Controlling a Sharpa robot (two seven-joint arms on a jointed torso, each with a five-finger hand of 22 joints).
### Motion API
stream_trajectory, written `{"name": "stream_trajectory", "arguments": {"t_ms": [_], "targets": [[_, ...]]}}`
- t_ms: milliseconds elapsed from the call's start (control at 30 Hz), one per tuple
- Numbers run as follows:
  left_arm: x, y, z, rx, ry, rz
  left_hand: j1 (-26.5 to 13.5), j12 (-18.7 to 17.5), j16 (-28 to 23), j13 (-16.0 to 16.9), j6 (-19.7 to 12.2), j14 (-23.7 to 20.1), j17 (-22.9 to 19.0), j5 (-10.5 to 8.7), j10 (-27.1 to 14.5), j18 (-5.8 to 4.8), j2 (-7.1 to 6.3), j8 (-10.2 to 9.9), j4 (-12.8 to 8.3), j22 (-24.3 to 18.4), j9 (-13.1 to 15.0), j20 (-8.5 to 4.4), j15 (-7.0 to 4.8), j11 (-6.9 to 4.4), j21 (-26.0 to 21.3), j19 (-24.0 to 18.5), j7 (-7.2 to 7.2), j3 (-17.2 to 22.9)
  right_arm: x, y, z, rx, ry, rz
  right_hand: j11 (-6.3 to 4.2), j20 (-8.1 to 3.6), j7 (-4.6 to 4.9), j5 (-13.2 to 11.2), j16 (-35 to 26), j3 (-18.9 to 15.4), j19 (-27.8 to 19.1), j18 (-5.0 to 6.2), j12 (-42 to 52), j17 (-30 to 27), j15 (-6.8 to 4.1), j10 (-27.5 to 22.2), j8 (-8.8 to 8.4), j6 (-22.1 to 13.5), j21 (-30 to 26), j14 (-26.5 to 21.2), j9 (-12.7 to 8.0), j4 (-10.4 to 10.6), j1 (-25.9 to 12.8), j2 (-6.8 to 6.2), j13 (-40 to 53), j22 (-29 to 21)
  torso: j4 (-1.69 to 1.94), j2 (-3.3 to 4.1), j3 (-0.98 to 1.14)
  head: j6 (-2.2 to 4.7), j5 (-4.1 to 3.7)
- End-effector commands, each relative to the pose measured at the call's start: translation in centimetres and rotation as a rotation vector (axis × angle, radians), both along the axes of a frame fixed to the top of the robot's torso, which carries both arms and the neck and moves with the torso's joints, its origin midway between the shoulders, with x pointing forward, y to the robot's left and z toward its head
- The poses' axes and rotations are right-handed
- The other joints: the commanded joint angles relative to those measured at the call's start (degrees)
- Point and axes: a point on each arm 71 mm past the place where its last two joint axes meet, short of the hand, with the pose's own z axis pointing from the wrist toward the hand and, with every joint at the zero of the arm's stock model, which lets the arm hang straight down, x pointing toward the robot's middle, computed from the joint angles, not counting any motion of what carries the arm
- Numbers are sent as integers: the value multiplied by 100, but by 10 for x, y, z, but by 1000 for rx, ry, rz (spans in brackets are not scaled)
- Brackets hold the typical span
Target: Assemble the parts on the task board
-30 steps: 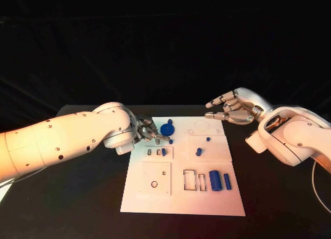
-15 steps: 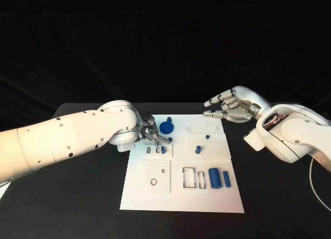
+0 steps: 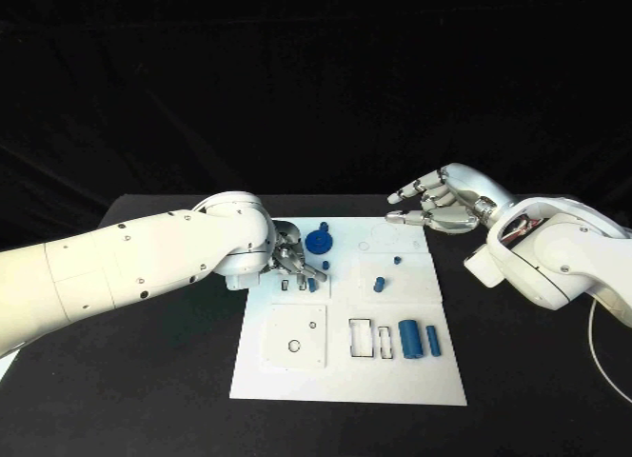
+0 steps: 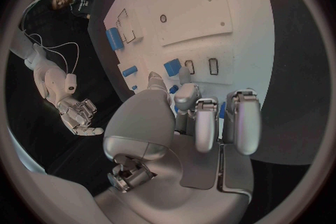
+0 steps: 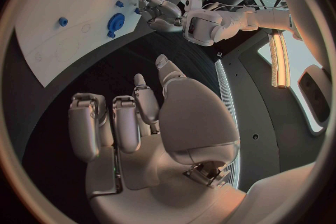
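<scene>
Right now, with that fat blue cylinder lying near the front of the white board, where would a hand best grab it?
Probably across its round sides near the middle, coming straight down. The fat blue cylinder lies flat on the task board, with a thinner blue rod close beside it, so fingers need care on that side.

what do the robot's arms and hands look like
Both arms are glossy white, rounded shells with small dark screw holes. The left hand and right hand are silver metal with jointed segments and smooth pale palm plates. A thin white cable trails by the right arm.
</scene>
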Motion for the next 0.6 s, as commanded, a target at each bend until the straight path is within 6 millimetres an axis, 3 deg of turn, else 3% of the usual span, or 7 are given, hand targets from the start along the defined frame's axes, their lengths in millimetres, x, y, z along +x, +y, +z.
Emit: {"name": "stream_trajectory", "arguments": {"t_ms": [33, 367, 600], "targets": [[-2, -2, -2, 31, 26, -30, -10, 27, 17, -5, -23, 604, 1509, -33, 37, -92, 28, 22, -5, 850, 4, -46, -55, 5, 14, 370, -18, -36, 0, 1, -1, -11, 10, 12, -22, -6, -14, 23, -36, -35, -28, 42, -25, 383, 8, -27, 29, 39, -32, 359, 8, 7, 0, 44, -7, 476, -1, 0, 4, -7, 11], [-1, -5, -3, 22, 22, -27, 31, 34, 17, 2, -34, 604, 1509, -31, 38, -95, 73, 35, -18, 864, 35, -52, -59, 1, 21, 373, -22, -27, 0, 1, -3, -14, 16, 13, -24, -7, -15, 52, -41, -45, -31, 43, -16, 375, 6, -19, 30, 43, -35, 358, 8, 13, 7, 56, 0, 472, -2, 2, 4, -23, 5], [0, -6, -3, 9, 9, -13, 223, 38, 17, 3, -67, 604, 1509, -26, 29, -87, 221, 68, -61, 831, 120, -56, -62, -1, 0, 358, -26, 59, 1, 0, -4, -13, 17, 10, -25, -8, -16, 66, -44, -50, -32, 44, -11, 371, 6, -15, 31, 45, -37, 357, 8, 15, 12, 62, 3, 470, 4, 2, 2, -34, 8]]}}
